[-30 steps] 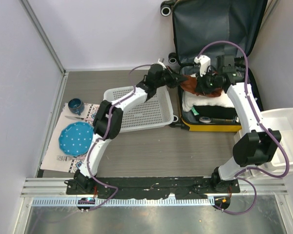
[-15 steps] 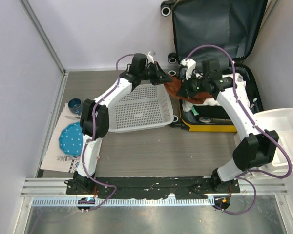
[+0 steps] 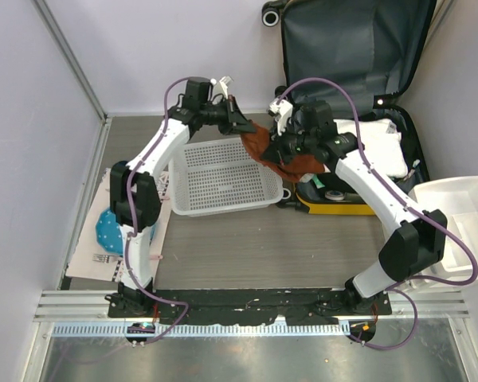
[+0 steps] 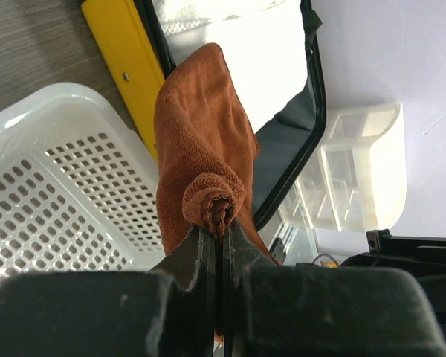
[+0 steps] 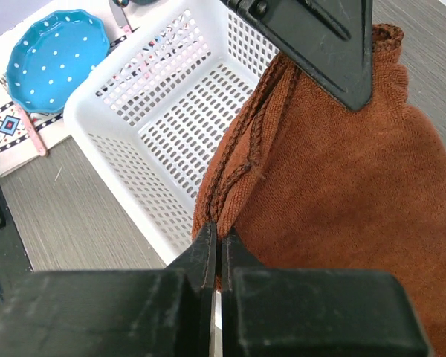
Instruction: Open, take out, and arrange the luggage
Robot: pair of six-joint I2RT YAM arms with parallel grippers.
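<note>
At back right of bench (image 3: 303, 247): luggage (image 3: 358, 48) open, lid raised, yellow front edge just beside the basket (image 3: 223, 208).
Cloth (image 3: 267, 147): brown, hanging between both hands over the basket's right rim.
Left hand (image 3: 237, 119): clamped on a bunched cloth corner.
Right hand (image 3: 280, 147): clamped on the cloth's hem.
Room: bare bench before the basket; bins (image 3: 454, 215) at right edge.
</note>
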